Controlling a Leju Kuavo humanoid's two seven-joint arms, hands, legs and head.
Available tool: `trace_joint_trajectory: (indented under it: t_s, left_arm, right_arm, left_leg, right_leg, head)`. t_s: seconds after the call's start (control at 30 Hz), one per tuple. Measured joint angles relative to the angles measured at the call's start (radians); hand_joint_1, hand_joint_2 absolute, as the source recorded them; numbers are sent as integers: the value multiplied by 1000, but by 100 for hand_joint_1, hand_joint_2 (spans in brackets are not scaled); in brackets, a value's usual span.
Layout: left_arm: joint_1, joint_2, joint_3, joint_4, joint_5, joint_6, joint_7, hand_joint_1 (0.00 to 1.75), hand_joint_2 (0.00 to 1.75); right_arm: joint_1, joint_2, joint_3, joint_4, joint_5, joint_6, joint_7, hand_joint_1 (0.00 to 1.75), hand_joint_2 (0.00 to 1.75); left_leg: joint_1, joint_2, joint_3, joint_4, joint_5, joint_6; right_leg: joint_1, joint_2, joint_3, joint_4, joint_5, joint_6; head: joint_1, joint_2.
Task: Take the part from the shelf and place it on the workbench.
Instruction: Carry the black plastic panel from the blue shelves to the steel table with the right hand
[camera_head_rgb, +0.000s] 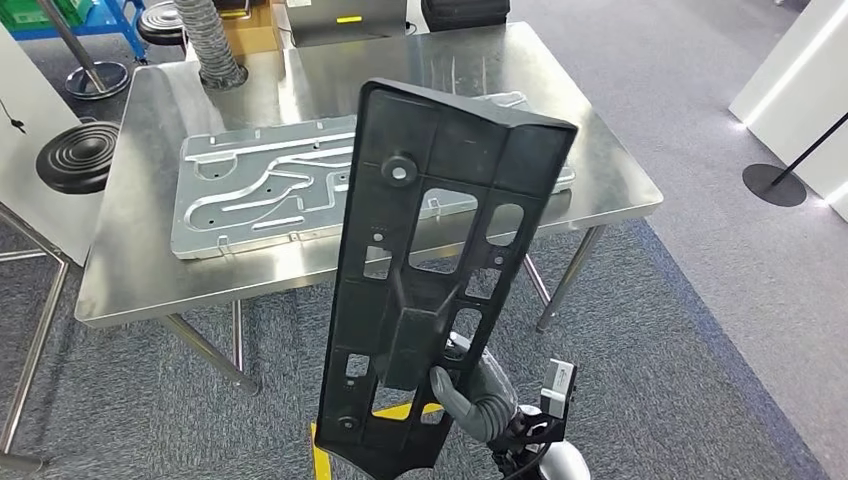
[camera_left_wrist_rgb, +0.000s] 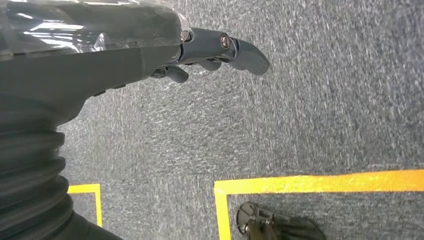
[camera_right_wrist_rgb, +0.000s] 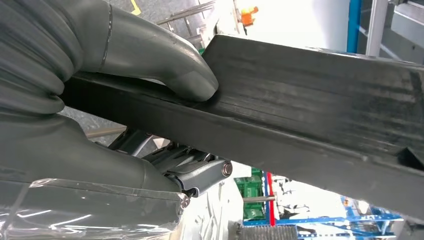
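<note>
We record a steel workbench (camera_head_rgb: 130, 270) on grey carpet (camera_head_rgb: 700, 330); lying flat on it, a stamped metal panel (camera_head_rgb: 260, 195); at its far edge, a ribbed grey hose (camera_head_rgb: 210, 45); yellow tape lines (camera_left_wrist_rgb: 320, 182) mark the carpet.

Part (camera_head_rgb: 430, 270) in right hand (camera_head_rgb: 470, 395), before workbench (camera_head_rgb: 130, 270).
</note>
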Motion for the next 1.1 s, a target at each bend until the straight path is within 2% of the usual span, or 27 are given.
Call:
trace_joint_trajectory:
  t_s: [0.03, 0.07, 0.1, 0.13, 0.17, 0.2, 0.27, 0.3, 0.37, 0.4, 0.47, 0.5, 0.53, 0.57, 0.63, 0.67, 0.7, 0.77, 0.8, 0.87, 0.9, 0.97, 1.0, 1.03, 1.07, 1.1]
  left_arm:
    - [1, 0, 0, 0, 0, -1, 2, 0, 175]
    - [2, -1, 0, 0, 0, -1, 4, 0, 175]
    - [2, -1, 0, 0, 0, -2, 6, 0, 175]
    - [2, -2, 0, 0, 0, -2, 8, 0, 175]
    - [2, -2, 0, 0, 0, -2, 10, 0, 175]
    - [2, -3, 0, 0, 0, -2, 12, 0, 175]
    - [3, -4, 0, 0, 0, -2, 14, 0, 175]
    - [3, -4, 0, 0, -1, -2, 15, 0, 175]
    - [0, -4, 0, 0, -2, -2, 14, 0, 175]
    - [-2, -4, 0, 0, -3, -2, 14, 0, 175]
    - [-2, -6, 0, 0, -5, -3, 13, 0, 175]
    - [-1, -6, 0, 0, -7, -3, 13, 0, 175]
    - [1, -6, 0, 0, -9, -3, 14, 0, 175]
    - [3, -6, 0, 0, -12, -3, 16, 0, 175]
    - [3, -6, -1, 0, -15, -3, 21, 0, 175]
    - [3, -6, -1, 0, -16, -3, 22, 0, 175]
    - [3, -6, -2, 0, -17, -4, 23, 0, 175]
    - [4, -6, -2, 0, -17, -6, 23, 0, 175]
    - [5, -6, -3, 0, -18, -7, 22, 0, 175]
    - [3, -7, -3, 0, -17, -8, 19, 0, 175]
    - [1, -7, -3, 0, -17, -10, 18, 0, 175]
    - [-2, -7, -3, 0, -17, -14, 14, 0, 175]
    - [-2, -7, -3, 0, -17, -17, 11, 0, 175]
    - [-1, -7, -3, 0, -17, -18, 8, 0, 175]
    - [-1, -7, -3, 0, -17, -19, 5, 0, 175]
    - [-1, -7, -3, 0, -19, -19, 3, 0, 175]
  right_arm:
    - [0, 0, 0, 1, 0, 0, 0, 175, 175]
    - [0, -1, 0, 2, 0, 0, 0, 175, 175]
    - [0, -1, 0, 3, 0, 0, 0, 175, 175]
    - [-1, -1, 0, 4, 0, 0, 0, 175, 175]
    - [-2, -1, 0, 4, 0, 0, 0, 175, 175]
    - [-2, -1, 0, 5, 1, 0, 0, 175, 175]
    - [-2, -1, 0, 7, 1, -1, 0, 175, 175]
    - [-1, -1, 0, 7, 1, -1, 0, 175, 175]
    - [-4, -1, 0, 7, 0, -1, 1, 175, 175]
    - [-6, -1, 0, 6, 0, -1, 1, 175, 175]
    - [-9, -1, 0, 7, 1, -1, 1, 175, 175]
    - [-9, -1, 0, 8, 1, -1, 1, 175, 175]
    - [-9, -1, 0, 10, 1, -1, 2, 175, 175]
    - [-9, -1, 0, 11, 1, -1, 2, 175, 175]
    - [-9, -1, 0, 12, 1, -2, 4, 175, 175]
    - [-10, -1, 0, 12, 1, -2, 6, 175, 175]
    - [-11, -1, 0, 12, 1, -3, 7, 175, 175]
    - [-12, -1, -1, 11, 2, -4, 10, 175, 175]
    - [-12, -1, -1, 10, 2, -4, 12, 175, 175]
    - [-14, -1, -1, 8, 1, -4, 14, 175, 175]
    - [-14, -1, -1, 7, 1, -3, 15, 175, 175]
    - [-15, -1, -1, 8, -1, -2, 15, 175, 175]
    - [-15, -2, -1, 9, -3, 0, 15, 175, 175]
    - [-15, -3, -1, 11, -6, 3, 15, 175, 175]
    - [-16, -4, -1, 12, -10, 7, 15, 175, 175]
    - [-18, -4, -1, 12, -14, 11, 15, 175, 175]
  left_leg:
    - [-1, -1, 7, 0, -5, 0]
    - [-1, -2, 15, 0, -11, -2]
    - [-1, -3, 25, 0, -19, -3]
    - [-2, -3, 35, 0, -25, -6]
    - [-2, -3, 41, 0, -31, -10]
    - [-3, -3, 44, -1, -37, -15]
    - [-6, -2, 49, 7, -41, -27]
    - [-6, -1, 52, 13, -46, -32]
    - [-5, 0, 40, 59, -69, -40]
    - [-3, 1, 14, 108, -92, -43]
    - [0, 1, -63, 230, -141, -49]
    - [1, 1, -96, 270, -151, -53]
    - [2, 1, -114, 278, -141, -56]
    - [3, 1, -115, 248, -108, -57]
    - [4, 2, -85, 126, -11, -56]
    - [2, 3, -71, 71, 13, -52]
    - [0, 5, -63, 39, 29, -45]
    - [-3, 6, -64, 28, 25, -30]
    - [-1, 6, -62, 29, 33, -23]
    - [3, 6, -58, 24, 33, -14]
    - [4, 5, -56, 22, 31, -10]
    - [2, 5, -54, 22, 27, -3]
    - [0, 5, -52, 22, 25, -1]
    - [-1, 5, -50, 22, 23, 0]
    - [-3, 4, -47, 22, 21, 1]
    - [-5, 2, -42, 22, 18, 1]
  right_leg:
    - [0, 0, -11, -4, 20, -2]
    - [1, 0, -2, -45, 57, -5]
    - [2, 0, 22, -117, 109, -12]
    - [6, -1, 48, -184, 144, -18]
    - [10, -1, 66, -236, 155, -25]
    - [13, -2, 78, -268, 159, -33]
    - [16, -2, 84, -280, 150, -47]
    - [13, -1, 93, -285, 159, -54]
    - [8, -2, 114, -294, 160, -63]
    - [6, -3, 121, -297, 157, -66]
    - [6, -4, 130, -297, 148, -71]
    - [6, -3, 135, -297, 143, -70]
    - [6, -1, 142, -297, 137, -70]
    - [5, 0, 151, -297, 130, -68]
    - [4, 2, 172, -296, 114, -61]
    - [5, 2, 179, -295, 107, -56]
    - [6, 2, 181, -293, 102, -51]
    - [10, 1, 179, -290, 95, -40]
    - [10, 1, 179, -290, 90, -34]
    - [8, 0, 166, -255, 67, -23]
    - [6, 0, 142, -209, 44, -18]
    - [3, 0, 62, -69, -7, -10]
    - [3, 0, 24, -14, -18, -9]
    - [3, 0, 2, 9, -9, -10]
    - [3, 0, 0, -10, 20, -13]
    - [5, 0, 17, -65, 63, -19]
  head:
    - [0, 0]
    - [0, 0]
    - [0, 0]
    - [0, 0]
    - [0, 0]
    - [0, 0]
    - [0, 0]
    - [0, 0]
    - [0, 0]
    - [0, 0]
    - [0, 0]
    - [0, 0]
    - [0, 0]
    - [0, 0]
    - [0, 0]
    - [0, 0]
    - [0, 0]
    - [0, 0]
    - [0, 0]
    - [0, 0]
    - [0, 0]
    - [0, 0]
    - [0, 0]
    - [0, 0]
    - [0, 0]
    - [0, 0]
